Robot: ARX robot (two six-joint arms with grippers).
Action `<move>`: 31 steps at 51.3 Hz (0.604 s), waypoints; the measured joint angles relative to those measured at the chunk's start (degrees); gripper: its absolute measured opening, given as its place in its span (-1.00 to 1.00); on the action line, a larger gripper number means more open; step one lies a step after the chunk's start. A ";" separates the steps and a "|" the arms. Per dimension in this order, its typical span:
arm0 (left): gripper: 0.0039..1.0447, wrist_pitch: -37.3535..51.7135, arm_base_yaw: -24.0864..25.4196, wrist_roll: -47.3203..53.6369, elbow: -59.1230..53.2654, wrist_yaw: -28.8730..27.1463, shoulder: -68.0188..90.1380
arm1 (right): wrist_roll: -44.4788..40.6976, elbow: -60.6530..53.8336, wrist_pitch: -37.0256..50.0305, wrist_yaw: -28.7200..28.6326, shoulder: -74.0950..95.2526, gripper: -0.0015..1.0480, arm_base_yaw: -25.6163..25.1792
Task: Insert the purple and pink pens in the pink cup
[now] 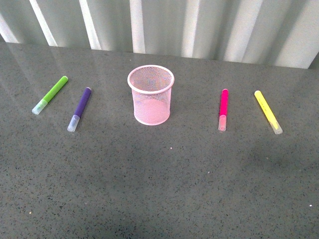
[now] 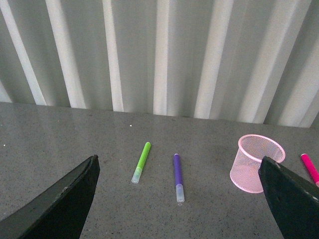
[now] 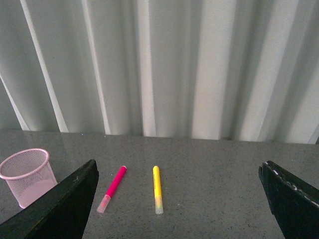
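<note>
We are seeing left claw (image 2: 178,159) and right claw (image 3: 179,163) gaping empty (wide apart); purple pen (image 1: 79,108) and pink pen (image 1: 223,109) flanking centre-frame pink cup (image 1: 150,94).

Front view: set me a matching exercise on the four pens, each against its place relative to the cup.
Pens:
1. purple pen
2. yellow pen
3. green pen
4. pink pen

Places:
A. nearest the cup, on its right
B. farthest left
C. farthest right
D. nearest the cup, on its left

Pairs: 1-D, 2-C, 3-B, 4-A
</note>
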 joint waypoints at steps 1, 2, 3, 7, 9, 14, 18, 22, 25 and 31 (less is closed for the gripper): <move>0.88 0.00 0.00 0.00 0.00 0.00 0.00 | 0.00 0.00 0.00 0.00 0.00 0.87 0.00; 0.88 0.00 0.00 0.00 0.00 0.00 0.00 | 0.00 0.00 0.00 0.00 0.00 0.87 0.00; 0.88 0.00 0.00 0.00 0.00 0.00 0.00 | 0.00 0.00 0.00 0.00 0.00 0.87 0.00; 0.88 0.00 0.00 0.00 0.00 0.00 0.00 | 0.00 0.00 0.00 0.00 0.00 0.87 0.00; 0.88 0.00 0.00 0.00 0.00 0.00 0.00 | 0.00 0.00 0.00 0.00 0.00 0.87 0.00; 0.88 -1.18 -0.44 -1.22 0.33 -1.18 0.85 | 0.00 0.00 0.00 0.00 0.00 0.87 0.00; 0.88 -10.12 -3.15 -8.17 4.96 -7.89 8.94 | 0.00 0.00 0.00 0.02 0.00 0.87 0.00; 0.88 -7.69 -4.68 -12.83 8.50 -10.97 19.69 | 0.00 0.00 0.00 -0.02 -0.02 0.87 0.00; 0.88 -2.12 -5.20 -14.58 11.69 -10.36 28.41 | 0.00 0.00 0.00 -0.04 0.00 0.87 0.00; 0.88 9.81 -5.84 -15.39 20.26 -9.88 46.51 | 0.00 0.00 0.00 0.02 -0.02 0.87 0.00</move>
